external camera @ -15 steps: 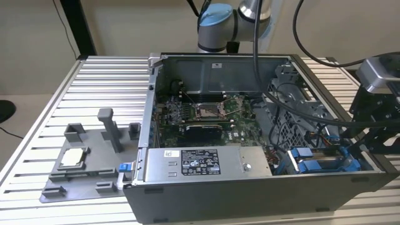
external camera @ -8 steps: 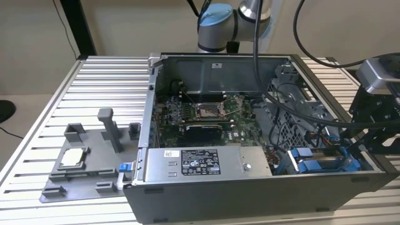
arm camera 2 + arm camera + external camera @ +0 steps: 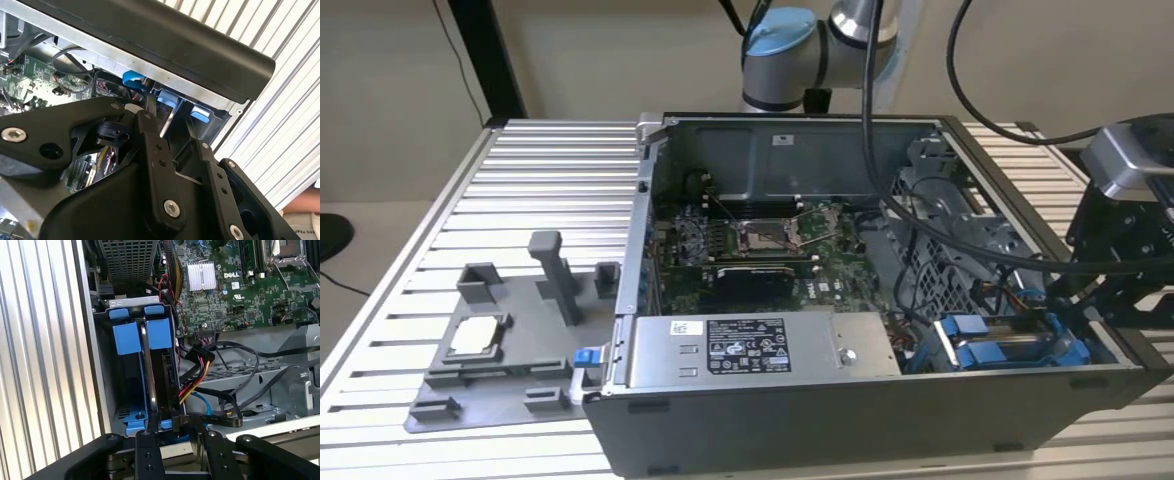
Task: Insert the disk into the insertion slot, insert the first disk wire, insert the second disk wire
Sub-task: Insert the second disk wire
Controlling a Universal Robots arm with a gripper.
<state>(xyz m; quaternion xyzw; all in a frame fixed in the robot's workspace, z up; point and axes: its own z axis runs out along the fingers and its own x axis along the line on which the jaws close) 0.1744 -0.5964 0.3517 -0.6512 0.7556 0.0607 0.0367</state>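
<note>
Open grey metal computer case (image 3: 854, 420) lies on its side on the ribbed aluminium table (image 3: 520, 180), w/ bare table round much of it in the exterior view and a grey plastic fixture tray (image 3: 507, 340) right up against it toward that view's left. The disk, a flat silver-metal drive in a bright blue plastic carrier frame (image 3: 150, 340), stands on edge in the blue drive bay (image 3: 1001, 345) at the case corner on the exterior view's right, tight beside the case side wall; little free room there, since the wall flanks one side and a bundle of black, red and yellow wires (image 3: 195, 370) crowds the other. In the first wrist view the disk's long axis runs from its blue end tabs straight toward the black two-finger gripper (image 3: 175, 432), and its thin edge faces the camera. The gripper sits at the disk's near end, w/ fingers (image 3: 148, 450) wide apart and a black connector between the tips; they don't pinch it. A green motherboard (image 3: 240, 285) lies past the wires, and a grey labelled power-supply box (image 3: 747, 345) runs along the case's near wall.
</note>
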